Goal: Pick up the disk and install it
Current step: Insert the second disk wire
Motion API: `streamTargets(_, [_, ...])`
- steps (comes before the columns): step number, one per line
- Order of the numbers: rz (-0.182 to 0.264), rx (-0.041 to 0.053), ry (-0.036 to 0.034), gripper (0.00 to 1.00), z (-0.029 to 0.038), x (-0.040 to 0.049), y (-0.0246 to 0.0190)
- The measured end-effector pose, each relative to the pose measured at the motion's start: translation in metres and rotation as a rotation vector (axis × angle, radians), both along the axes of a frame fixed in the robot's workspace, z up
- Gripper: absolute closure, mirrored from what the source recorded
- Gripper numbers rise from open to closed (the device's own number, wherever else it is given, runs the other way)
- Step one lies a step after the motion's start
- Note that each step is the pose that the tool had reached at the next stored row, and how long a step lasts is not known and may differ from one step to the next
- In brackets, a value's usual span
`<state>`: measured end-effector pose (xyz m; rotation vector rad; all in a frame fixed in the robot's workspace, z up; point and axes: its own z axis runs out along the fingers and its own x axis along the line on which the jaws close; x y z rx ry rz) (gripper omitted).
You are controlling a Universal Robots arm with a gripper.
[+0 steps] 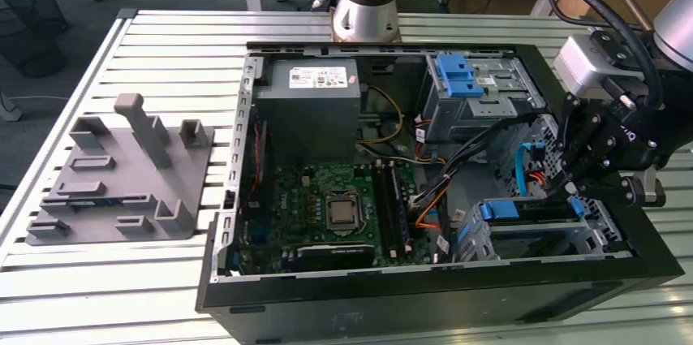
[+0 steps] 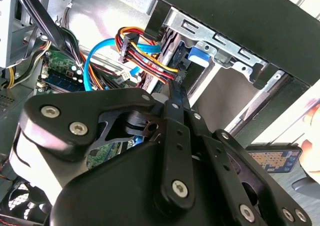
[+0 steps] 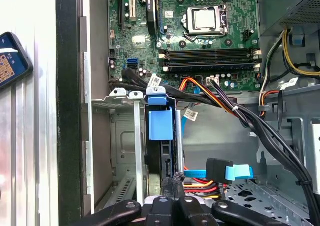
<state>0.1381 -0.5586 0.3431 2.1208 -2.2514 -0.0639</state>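
The disk point(image 1: 528, 209), dark-edged in its bright blue carrier frame, stands on edge in the lower drive bay at the open computer case's front corner, on the exterior view's right. Its blue carrier tab point(image 3: 160, 123) faces the motherboard, and a piece of the blue frame point(image 2: 197, 56) shows under the bay's metal rail. My gripper point(image 1: 572, 191) hangs over the bay's outer end. In both wrist views its fingertips point(image 3: 175, 182) point(image 2: 175, 89) are closed together, right at the disk's rear edge near the cable plugs. I see nothing between them.
Bundled power cables and a blue data cable point(image 3: 230, 172) cross close beside the bay. The motherboard point(image 1: 336, 207), the grey power-supply box point(image 1: 314, 89) and an upper drive cage point(image 1: 476, 85) fill the case. A grey fixture point(image 1: 119, 174) sits on the slatted table. A phone point(image 3: 10, 56) lies outside the case wall.
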Motion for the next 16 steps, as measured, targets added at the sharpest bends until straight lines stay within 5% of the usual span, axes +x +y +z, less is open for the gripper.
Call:
streamTargets(10, [0.000,0.0005,0.0000,0.89,0.0002,0.0000,0.0000])
streamTargets(16, [0.000,0.0002,0.0000,0.89,0.0144,0.0000,0.0004])
